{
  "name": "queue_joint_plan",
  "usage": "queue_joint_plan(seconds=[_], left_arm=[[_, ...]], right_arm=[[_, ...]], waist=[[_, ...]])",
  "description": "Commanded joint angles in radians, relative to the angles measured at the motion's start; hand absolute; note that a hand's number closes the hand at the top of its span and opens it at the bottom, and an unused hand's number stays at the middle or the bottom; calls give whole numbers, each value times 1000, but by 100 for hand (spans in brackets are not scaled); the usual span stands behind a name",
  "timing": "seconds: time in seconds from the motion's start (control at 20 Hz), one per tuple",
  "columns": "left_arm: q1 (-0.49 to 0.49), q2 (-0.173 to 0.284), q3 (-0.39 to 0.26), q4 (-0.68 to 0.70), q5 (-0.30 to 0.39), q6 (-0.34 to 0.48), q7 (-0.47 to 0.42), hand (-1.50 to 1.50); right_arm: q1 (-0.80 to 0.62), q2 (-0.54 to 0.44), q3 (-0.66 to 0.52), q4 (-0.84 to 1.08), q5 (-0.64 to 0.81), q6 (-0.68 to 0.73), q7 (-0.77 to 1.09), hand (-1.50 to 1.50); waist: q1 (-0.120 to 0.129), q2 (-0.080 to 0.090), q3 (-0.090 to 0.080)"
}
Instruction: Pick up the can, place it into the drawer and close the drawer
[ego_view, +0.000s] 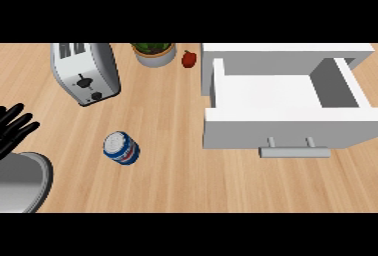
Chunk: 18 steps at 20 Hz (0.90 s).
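Black fingers of the left robot hand (15, 127) show at the far left edge of the head view, straight and a little spread, holding nothing; a round grey object shows below it. This hand is resting there, fingers up. The right robot hand does not show at all.

Going to the right, a silver toaster (86, 72) lies at the back of the wooden worktop (177, 185). Nearer to the robot, the can (121, 148) with blue and white label stands by itself on the worktop, apart from everything. It seems upright, its pale top turned to the camera and leaning a little in the view, so its long axis goes about straight up. From the left robot hand the can lies to the right and slightly nearer the robot, with only bare wood between them.

Behind are a potted plant (153, 53) and a small red pepper (189, 59). At the right, the white drawer (284, 122) is pulled open, its handle (294, 151) facing the robot, well apart from the can.

I judge the left robot hand to be the nearer one for the pick, because only it is in view.
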Motion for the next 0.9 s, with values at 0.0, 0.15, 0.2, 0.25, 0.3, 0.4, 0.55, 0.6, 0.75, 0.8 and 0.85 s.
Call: queue_joint_plan(seconds=[0.0, 0.15, 0.2, 0.25, 0.3, 0.4, 0.55, 0.6, 0.75, 0.8, 0.85], left_arm=[[6, 12, 39, -35, 99, 50, 94, -150], [-14, 10, 30, 21, 144, 56, 129, -150], [-55, 14, 21, 45, 175, 97, 159, -150], [-3, 50, 66, 18, 265, 65, 192, -150], [2, -7, 6, -30, 232, 128, 206, -150], [-87, -7, -25, 23, 193, 162, 229, -150], [-92, -2, 19, 130, 237, 85, 214, -150], [-160, 8, -10, 113, 252, 172, 267, -150], [-164, -56, -73, 160, 143, 147, 235, -150], [-123, -52, -44, 138, 182, 116, 248, -150], [-179, -98, -109, 175, 100, 173, 231, -150]], right_arm=[[54, -27, -81, 5, -77, 74, -26, -150], [84, 1, -76, 43, -68, 103, -73, -150], [65, -17, -79, -20, -85, 87, -4, -150], [101, 28, -49, -10, -45, 91, -53, -150], [51, -25, -103, 38, -74, 100, -47, -150], [59, -23, -122, 43, -100, 126, -50, -150], [105, -4, -130, 7, -103, 160, -60, -150], [84, 3, -122, 2, -111, 138, -24, -150], [135, 7, -155, -6, -125, 191, -52, -150], [126, 6, -178, -14, -144, 202, -54, -150], [98, 17, -142, -18, -113, 173, -32, -150]], waist=[[0, 0, 0], [-3, 0, 0], [-5, 1, 0], [0, 0, 0], [1, 0, 0], [-4, 1, 0], [-5, 1, 0], [-6, 2, 0], [-9, 2, 0], [-4, 1, 0], [-7, 2, 0]])
